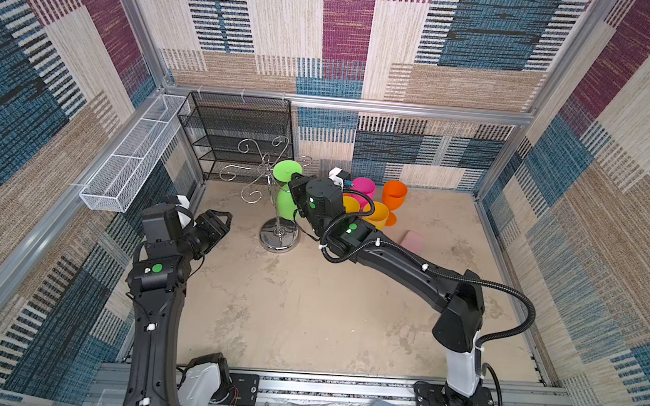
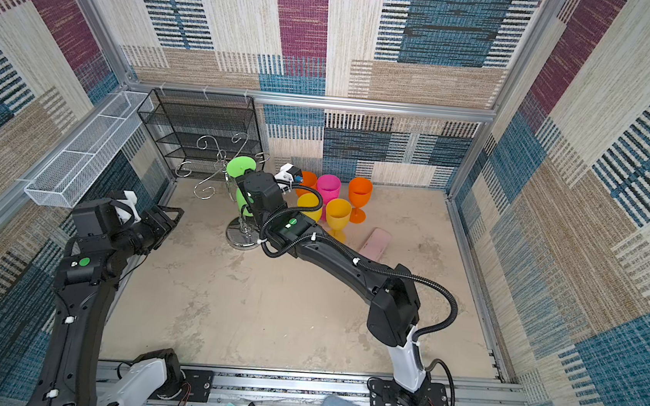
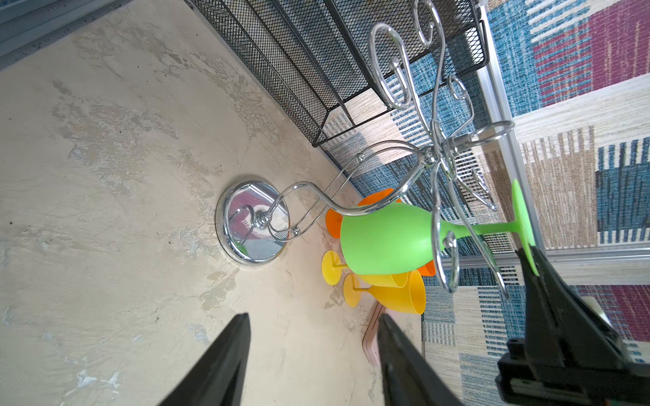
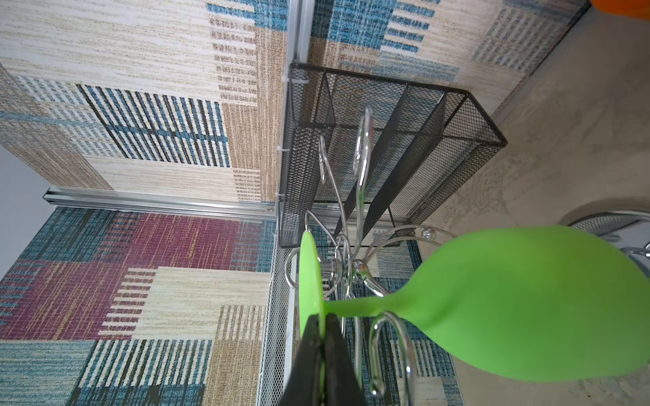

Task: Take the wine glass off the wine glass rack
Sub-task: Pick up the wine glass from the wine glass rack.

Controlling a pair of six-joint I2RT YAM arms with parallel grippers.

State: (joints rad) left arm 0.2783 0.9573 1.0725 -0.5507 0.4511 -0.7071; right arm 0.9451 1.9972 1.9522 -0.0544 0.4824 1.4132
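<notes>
Black fingers (image 4: 313,337) of the right gripper (image 4: 324,321) fill the near edge of the right wrist view, clenched on the rim of the green wine glass's (image 4: 527,298) round foot. The glass hangs upside down, foot up and bowl down. Its thin stem crosses the wires near the curled tip of one scroll arm of the wine glass rack (image 3: 253,221). Whether the foot still rests on that arm cannot be told.

In both top views the rack stands left of centre in the upper half of the frame, its mirrored base on the beige desk (image 1: 306,311). The green glass (image 1: 286,204) is just right of the rack's stem.

At the left of the frame, the left gripper (image 1: 219,223) is held high beside the desk's edge. It is released, with its jaws apart and nothing between them, and is aimed toward the rack but well apart from it.

Right of the rack, behind the right arm, stands a cluster of upright glasses: a pink one (image 1: 364,187), two orange ones (image 1: 394,196) and two yellow ones (image 1: 376,214).

A black mesh shelf (image 1: 237,136) stands against the back wall behind the rack.
</notes>
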